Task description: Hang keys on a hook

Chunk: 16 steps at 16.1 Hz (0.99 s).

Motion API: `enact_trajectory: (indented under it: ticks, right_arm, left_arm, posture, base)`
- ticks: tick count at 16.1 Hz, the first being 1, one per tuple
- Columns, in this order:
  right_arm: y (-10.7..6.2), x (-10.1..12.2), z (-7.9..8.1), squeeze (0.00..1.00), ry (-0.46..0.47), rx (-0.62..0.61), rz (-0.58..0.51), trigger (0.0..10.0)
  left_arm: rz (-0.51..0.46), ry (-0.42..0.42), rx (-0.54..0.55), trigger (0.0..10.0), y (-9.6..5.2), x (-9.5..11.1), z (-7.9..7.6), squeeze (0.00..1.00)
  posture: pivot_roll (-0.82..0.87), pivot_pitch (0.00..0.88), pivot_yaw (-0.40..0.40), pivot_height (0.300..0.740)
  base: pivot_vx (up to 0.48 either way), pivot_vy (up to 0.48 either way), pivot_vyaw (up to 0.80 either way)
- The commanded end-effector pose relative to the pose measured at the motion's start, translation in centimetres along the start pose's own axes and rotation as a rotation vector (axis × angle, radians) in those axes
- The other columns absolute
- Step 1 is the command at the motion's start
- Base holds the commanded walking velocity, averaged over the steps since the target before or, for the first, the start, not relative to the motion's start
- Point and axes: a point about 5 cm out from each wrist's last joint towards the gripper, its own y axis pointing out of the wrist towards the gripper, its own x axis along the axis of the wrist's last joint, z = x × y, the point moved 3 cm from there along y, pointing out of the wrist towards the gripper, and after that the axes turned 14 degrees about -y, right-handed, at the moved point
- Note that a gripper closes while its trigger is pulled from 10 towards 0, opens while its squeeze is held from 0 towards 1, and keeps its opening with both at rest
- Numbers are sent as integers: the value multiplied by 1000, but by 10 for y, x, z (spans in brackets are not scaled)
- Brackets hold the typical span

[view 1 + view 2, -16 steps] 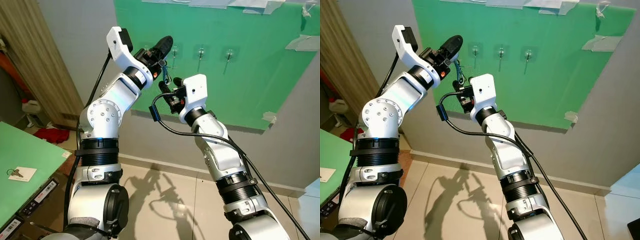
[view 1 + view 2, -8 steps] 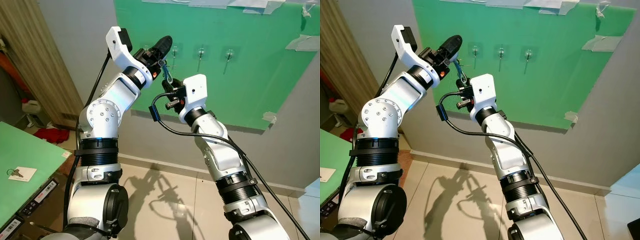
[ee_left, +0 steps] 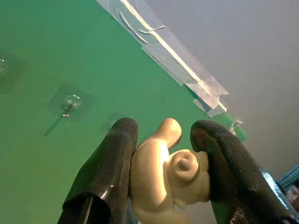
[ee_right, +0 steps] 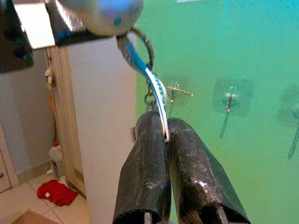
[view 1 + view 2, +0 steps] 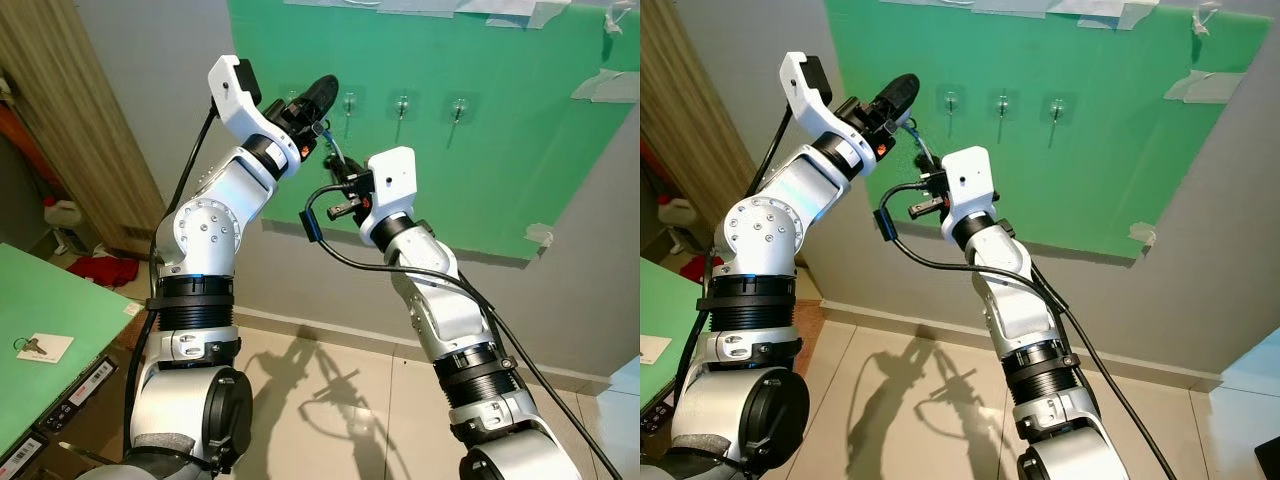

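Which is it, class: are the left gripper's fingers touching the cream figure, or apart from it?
Touching. The left wrist view shows the left gripper with both black fingers pressed against the cream figure, no gap on either side.

A home, probably a hallway: tiled floor (image 5: 330,370), grey wall (image 5: 150,60), a wooden door frame (image 5: 70,110), a cleaning bottle (image 5: 62,215) beside it.

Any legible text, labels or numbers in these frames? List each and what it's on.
None can be read.
Flat packages beside the green table: printed labels too small and blurred to read.
Green wall sheet, hooks, cream charm in the left hand: no text.
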Motion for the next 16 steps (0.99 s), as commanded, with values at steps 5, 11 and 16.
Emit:
enact_trajectory:
  ticks: [5,11,16]
  right_arm:
    - [0,4,-1,0,-34,8,-18,0]
    - [-1,6,-8,0,-98,54,-28,0]
    - [-3,5,-3,0,-92,78,-25,0]
  left_arm:
    - [-13,71,39,0,0,4,9,0]
    - [7,220,124,8784,-3,0,29,0]
    - [5,290,159,10000,-2,-3,35,1000]
  posture:
    - [-43,0,80,740]
    - [-45,0,72,740]
    - [-44,0,65,740]
  base:
    - [0,0,0]
    - [0,0,0]
    - [0,0,0]
